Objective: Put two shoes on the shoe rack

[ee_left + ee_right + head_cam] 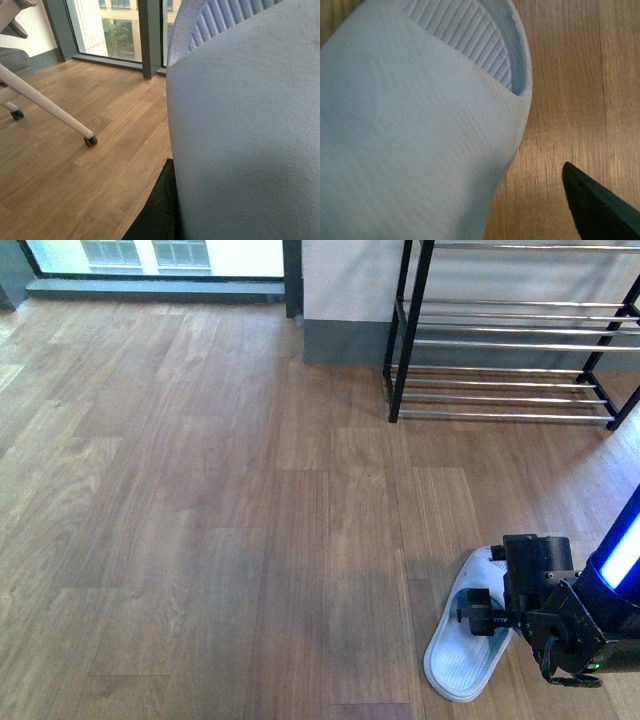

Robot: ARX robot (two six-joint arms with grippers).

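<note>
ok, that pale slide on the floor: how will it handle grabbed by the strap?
The slide looks like one-piece moulded rubber: probably light, springy, not floppy. Its strap looks finely textured: likely decent grip. Lying flat on wood floor, it should skid, not tip.

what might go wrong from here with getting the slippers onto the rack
In the right wrist view only one of the right fingers shows, beside the floor slipper with bare floor between, so the grip may be shallow and slip.
The shoe rack has thin rod shelves with gaps; a slipper set down unevenly could tilt.
The second slipper blocks much of the left wrist view.
</note>
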